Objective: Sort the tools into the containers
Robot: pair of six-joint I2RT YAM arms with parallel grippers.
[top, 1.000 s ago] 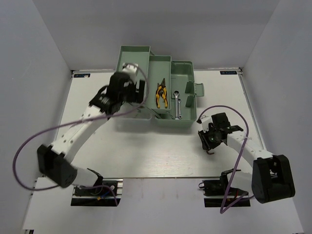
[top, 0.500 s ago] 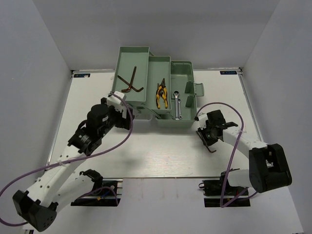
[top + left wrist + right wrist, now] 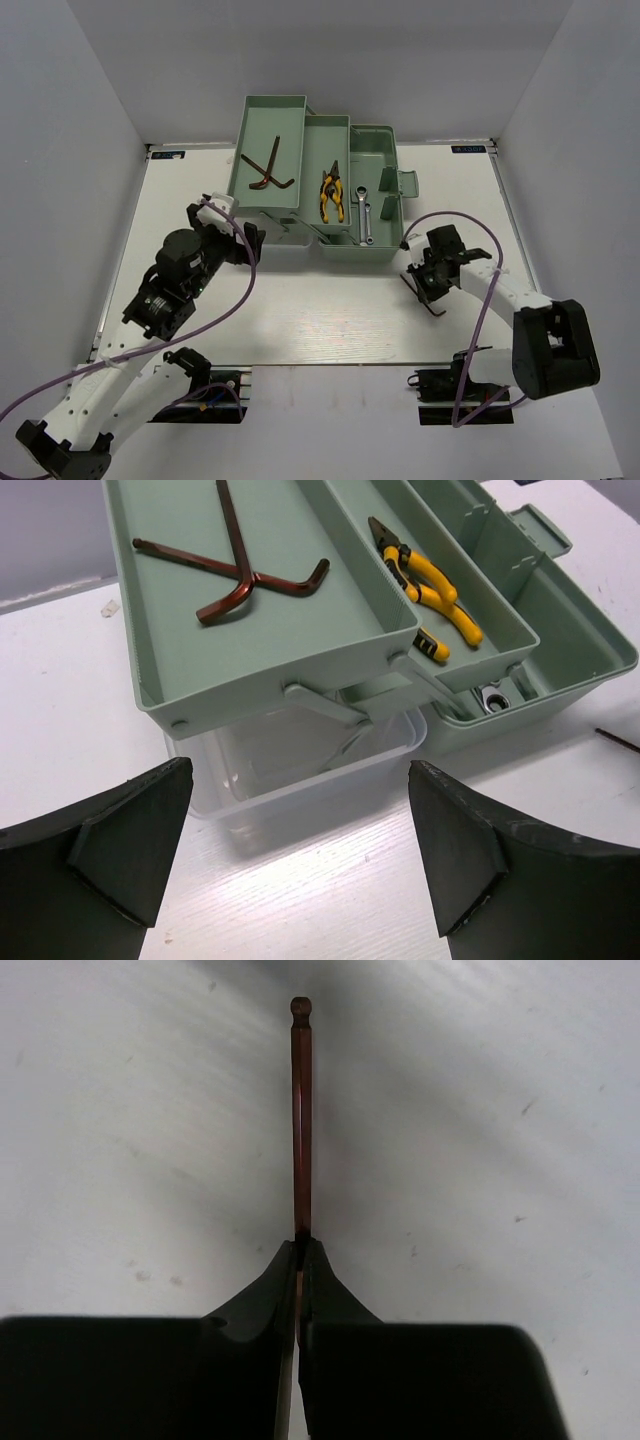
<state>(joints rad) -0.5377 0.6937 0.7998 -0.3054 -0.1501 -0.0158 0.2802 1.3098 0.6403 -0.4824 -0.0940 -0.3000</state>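
Between closed jaws of right gripper (image 3: 300, 1252), hex key (image 3: 301, 1110) pinched, shaft jutting forward

Hex key (image 3: 301, 1110): lower end hidden between the fingers (image 3: 262, 1298), bottom centre. Toolbox (image 3: 280, 665): cropped by upper frame edge; wrench (image 3: 492, 696) mostly hidden beneath tray (image 3: 432, 518).

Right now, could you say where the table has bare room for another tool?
The table is bare left of the toolbox and in front of it, between the left arm and right arm. Right of the toolbox is bare too; the right gripper pinches a hex key.
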